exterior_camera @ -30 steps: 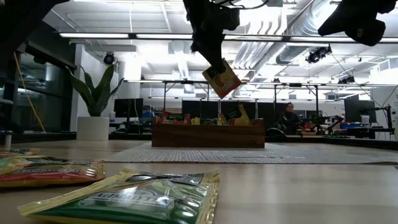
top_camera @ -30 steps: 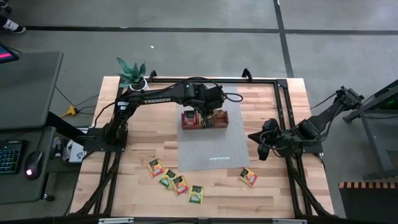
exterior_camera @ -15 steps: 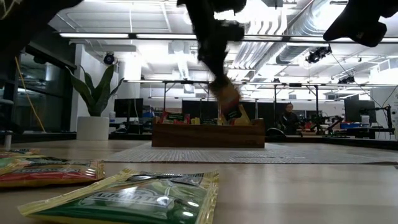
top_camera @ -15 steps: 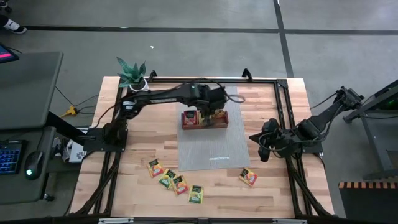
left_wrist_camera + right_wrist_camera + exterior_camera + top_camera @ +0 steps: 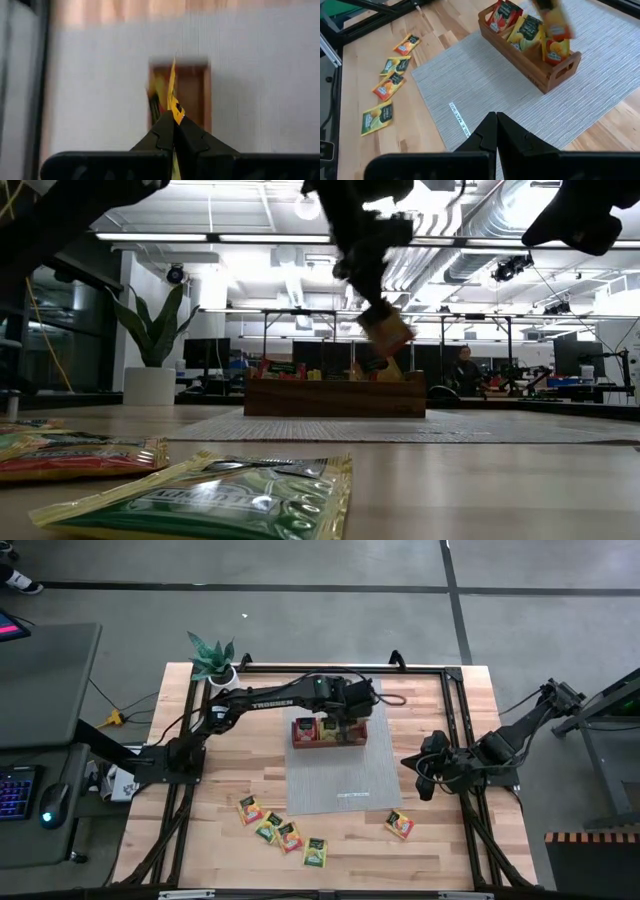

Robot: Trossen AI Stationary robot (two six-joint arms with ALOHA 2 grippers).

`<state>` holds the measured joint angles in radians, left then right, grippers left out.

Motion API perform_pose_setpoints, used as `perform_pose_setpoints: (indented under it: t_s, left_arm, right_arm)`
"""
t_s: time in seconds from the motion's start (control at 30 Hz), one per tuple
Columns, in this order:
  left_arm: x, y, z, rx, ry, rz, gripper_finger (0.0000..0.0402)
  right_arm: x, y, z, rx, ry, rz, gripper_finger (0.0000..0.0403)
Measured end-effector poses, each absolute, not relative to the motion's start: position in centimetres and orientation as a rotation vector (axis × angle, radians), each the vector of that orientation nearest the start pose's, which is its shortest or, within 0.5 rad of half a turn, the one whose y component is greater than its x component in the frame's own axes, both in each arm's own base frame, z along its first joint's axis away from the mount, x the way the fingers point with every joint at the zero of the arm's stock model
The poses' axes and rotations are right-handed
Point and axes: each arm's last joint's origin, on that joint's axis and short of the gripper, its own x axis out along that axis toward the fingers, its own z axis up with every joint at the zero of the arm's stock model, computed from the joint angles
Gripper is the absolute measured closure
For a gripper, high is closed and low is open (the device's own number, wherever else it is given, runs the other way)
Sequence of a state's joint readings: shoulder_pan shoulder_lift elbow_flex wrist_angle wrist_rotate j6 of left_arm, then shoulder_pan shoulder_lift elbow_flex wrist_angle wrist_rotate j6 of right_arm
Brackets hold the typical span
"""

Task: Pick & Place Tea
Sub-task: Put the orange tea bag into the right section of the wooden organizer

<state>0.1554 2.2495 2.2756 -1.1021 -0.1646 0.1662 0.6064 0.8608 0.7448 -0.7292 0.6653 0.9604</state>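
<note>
My left gripper [image 5: 350, 721] hangs over the right end of the brown wooden tray [image 5: 329, 741] and is shut on a yellow-orange tea packet [image 5: 387, 332]. The tray stands on a grey mat [image 5: 340, 780], with red, yellow and green packets upright in its compartments [image 5: 520, 27]. Several more packets lie flat on the near part of the table [image 5: 285, 833], and one lies apart [image 5: 400, 825]. My right gripper [image 5: 418, 772] waits shut at the mat's right edge. My left gripper pinches the yellow-orange packet between its two fingers [image 5: 162, 132], coming from above and pointing down. The fingers are on its upper edge [image 5: 175, 111]. The packet hangs tilted below them [image 5: 387, 332], lifted clear just above the tray's right-hand compartment [image 5: 192, 95].
A potted plant [image 5: 212, 658] stands at the table's far left corner. A black frame rail [image 5: 440, 668] runs along the far and right sides. Bare wood [image 5: 430, 860] shows along the near right edge.
My left gripper has moved toward the table's right along the tray, from about its middle to its right end, and has come down toward it. The packet went with it, still held, and now hangs lower, close above the tray.
</note>
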Motion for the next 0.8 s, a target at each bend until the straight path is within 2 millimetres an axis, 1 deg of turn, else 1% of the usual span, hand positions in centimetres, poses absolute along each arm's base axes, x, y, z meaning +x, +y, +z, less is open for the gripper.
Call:
perform_pose_setpoints:
  t_s: [0.07, 0.1, 0.13, 0.2, 0.23, 0.3, 0.43, 0.57, 0.63, 0.7, 0.8]
  left_arm:
    - [47.2, 7.8, 29.6, 0.154, 1.081, 0.197, 0.0401]
    - [46.9, 7.8, 29.7, 0.143, 1.119, 0.195, 0.0401]
    - [46.7, 7.6, 29.6, 0.140, 1.140, 0.191, 0.0401]
    - [47.1, 7.3, 29.7, 0.148, 1.094, 0.193, 0.0401]
    - [46.9, 7.1, 29.5, 0.153, 1.122, 0.185, 0.0401]
    - [46.3, 6.5, 29.5, 0.160, 1.195, 0.165, 0.0401]
    - [46.1, 5.2, 29.9, 0.179, 1.205, 0.137, 0.0401]
    - [46.2, 3.6, 29.7, 0.201, 1.212, 0.115, 0.0401]
    - [46.2, 2.9, 29.7, 0.203, 1.213, 0.106, 0.0401]
    - [46.2, 2.3, 29.7, 0.204, 1.224, 0.100, 0.0401]
    - [46.1, 2.1, 29.7, 0.199, 1.230, 0.125, 0.0401]
  right_arm:
    - [14.0, 7.5, 26.7, 0.415, 0.572, -0.366, 0.0402]
    - [14.0, 7.5, 26.7, 0.402, 0.570, -0.367, 0.0402]
    - [14.1, 7.5, 26.8, 0.390, 0.564, -0.373, 0.0402]
    - [14.1, 7.2, 26.8, 0.360, 0.556, -0.388, 0.0402]
    - [14.2, 7.0, 26.8, 0.345, 0.556, -0.392, 0.0401]
    - [14.6, 6.5, 27.0, 0.337, 0.552, -0.402, 0.0399]
    - [15.8, 5.4, 27.3, 0.328, 0.576, -0.342, 0.0384]
    - [17.3, 3.8, 27.6, 0.273, 0.561, -0.280, 0.0355]
    - [17.9, 2.9, 27.7, 0.259, 0.550, -0.288, 0.0334]
    - [18.1, 2.0, 27.5, 0.243, 0.574, -0.304, 0.0310]
    - [18.3, 0.8, 26.9, 0.250, 0.594, -0.308, 0.0273]
